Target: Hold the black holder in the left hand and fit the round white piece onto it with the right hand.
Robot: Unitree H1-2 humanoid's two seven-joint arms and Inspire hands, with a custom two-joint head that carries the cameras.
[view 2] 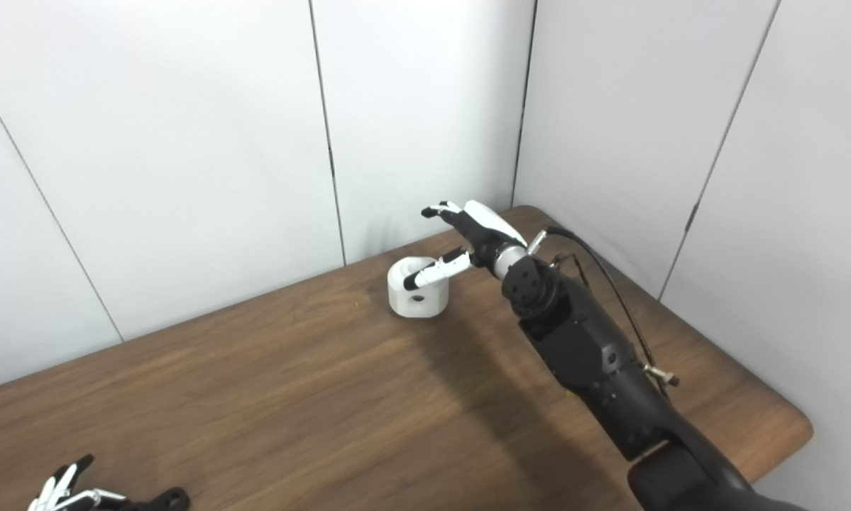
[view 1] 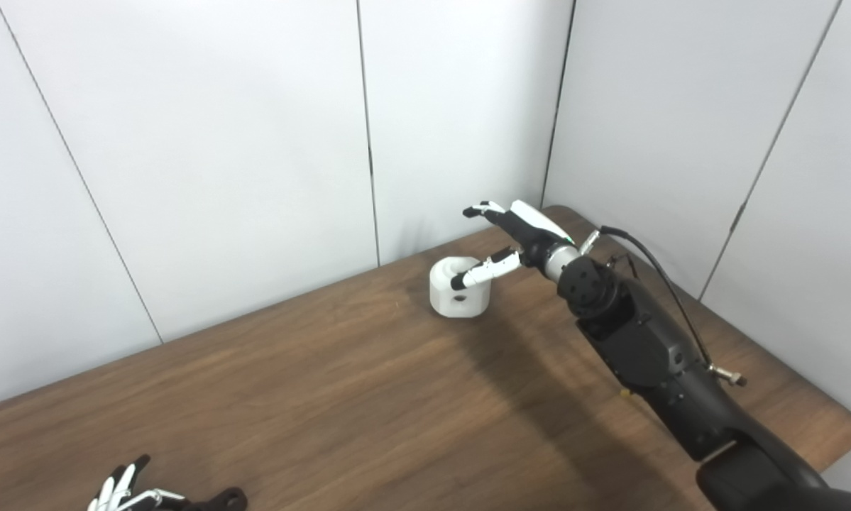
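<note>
1. Near edge, left corner: the left hand (view 1: 123,490) shows only partly at the bottom edge. Its white-and-black fingers (view 1: 133,474) point up and away, spread a little. A thin white finger lies toward the black holder (view 1: 219,501), which sits right beside the hand, low on the table, mostly cut off by the frame. Whether the hand is clasping the holder or merely touching it cannot be told.

2. The visible end of the holder is a rounded black lug with a small hole through it, lying flat on the wood.

3. Table (view 1: 340,397): brown wood grain, rounded corner at the right. A broad soft shadow runs under the right arm.

4. Right arm (view 1: 652,355): dark, bulky, enters from the bottom right corner and stretches diagonally up and left, well extended. A black cable loops along its upper side near the wrist.

5. Right hand (view 1: 514,238): held above the table at the far side, palm turned left, fingers apart and holding nothing. The upper fingers arch forward over the piece; the thumb reaches down and left, its tip over the top of the piece, contact unclear.

6. Round white piece (view 1: 453,294): stands on the table near the far edge, well apart from the holder. Chunky ring shape, hollow top, a small dark hole in its near side.

7. Beyond: plain white wall panels (view 1: 219,142) meeting in a corner.
</note>
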